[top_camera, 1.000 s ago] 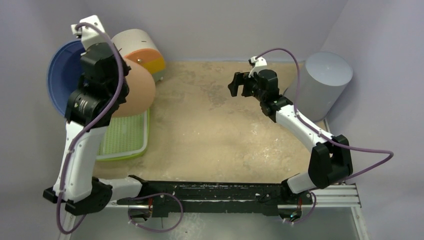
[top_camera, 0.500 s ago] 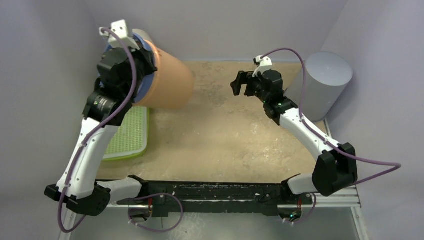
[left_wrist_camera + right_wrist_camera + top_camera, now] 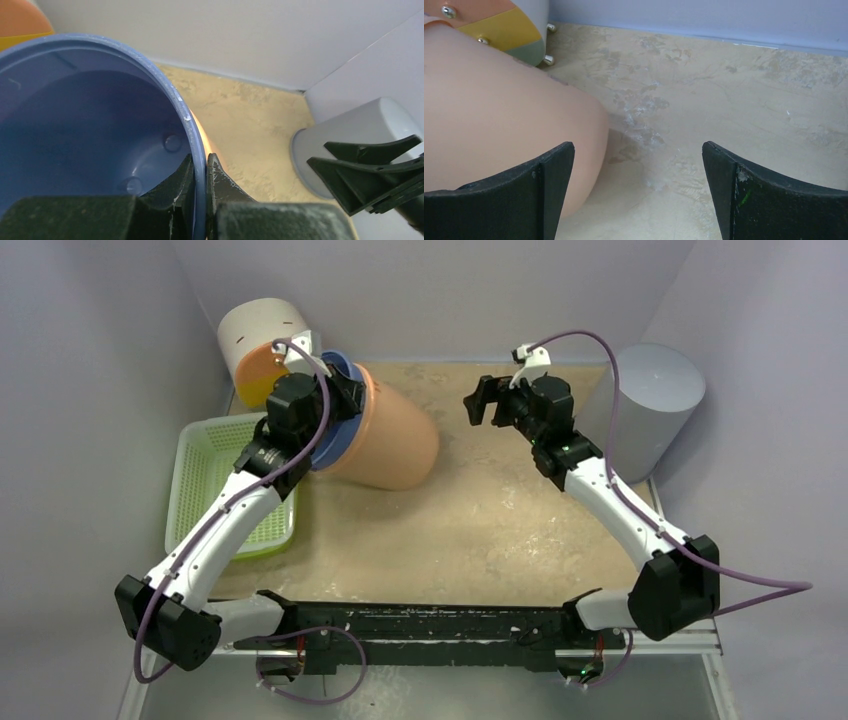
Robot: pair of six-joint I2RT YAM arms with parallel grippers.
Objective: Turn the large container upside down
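Note:
The large container, peach outside and blue inside, hangs tilted on its side at the back left of the table, its closed end pointing right and toward the table. My left gripper is shut on its blue rim. In the left wrist view one finger is inside the container and one outside, with the left gripper pinching the wall. My right gripper hovers open to the right of the container, apart from it. In the right wrist view the container's peach side fills the left, beside the open right gripper.
A green basket lies at the left under my left arm. A white, orange and yellow bin with small metal knobs stands at the back left corner. A tall grey cylinder stands at the back right, by the wall.
My left arm has swung the container from the far left, over the basket, to the right and lower, turning its closed end toward the table middle. The right gripper has barely shifted.

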